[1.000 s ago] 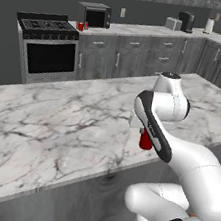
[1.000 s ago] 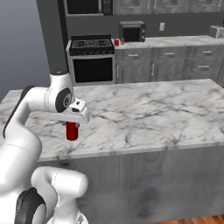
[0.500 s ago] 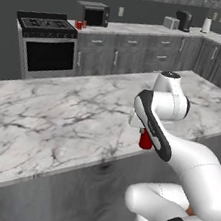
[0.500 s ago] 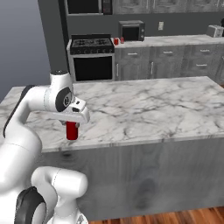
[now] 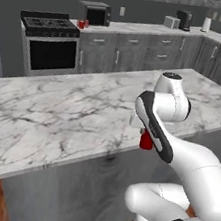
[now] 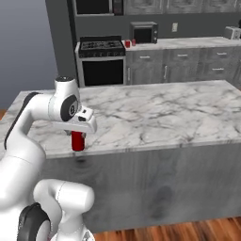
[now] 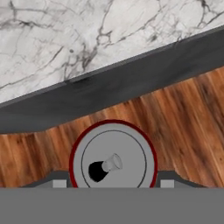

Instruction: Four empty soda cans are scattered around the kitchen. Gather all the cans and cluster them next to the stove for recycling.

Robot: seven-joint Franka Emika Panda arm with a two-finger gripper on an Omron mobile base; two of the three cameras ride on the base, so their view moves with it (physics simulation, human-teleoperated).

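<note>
Looking from the left base view: gripper (image 5: 146,136) hangs just past the near edge of the marble island counter (image 5: 72,111), mostly hidden behind the white arm, clamped on a red soda can (image 5: 146,141) whose lower part peeks out beside the forearm. Holds that can upright, off the countertop, in front of the grey island front. Far across the room, shows the black stove (image 5: 50,42) with its grates and oven door against the back wall, and two more red cans (image 5: 82,24) standing close together on the grey counter just to the stove's right, in front of the dark countertop oven (image 5: 95,14). Further along that back counter, a toaster (image 5: 171,22) and a coffee machine (image 5: 185,19).

Turning to the right base view: gripper (image 6: 78,133) points downward at the island's near edge, jaws closed around the top of the held can (image 6: 77,140), red body hanging below the hand and level with the counter's lip. Stove (image 6: 101,61) sits well apart at the back, with the pair of cans (image 6: 130,43) on the counter immediately to its right, beside the countertop oven (image 6: 144,32).

Ending with the hand view: silver top of the held can (image 7: 113,161) with its pull tab and red rim sits between the two finger tips, one showing at each side. Beyond it, wooden floor (image 7: 183,122), then the dark island front and marble countertop (image 7: 65,30) slanting across the upper part.
</note>
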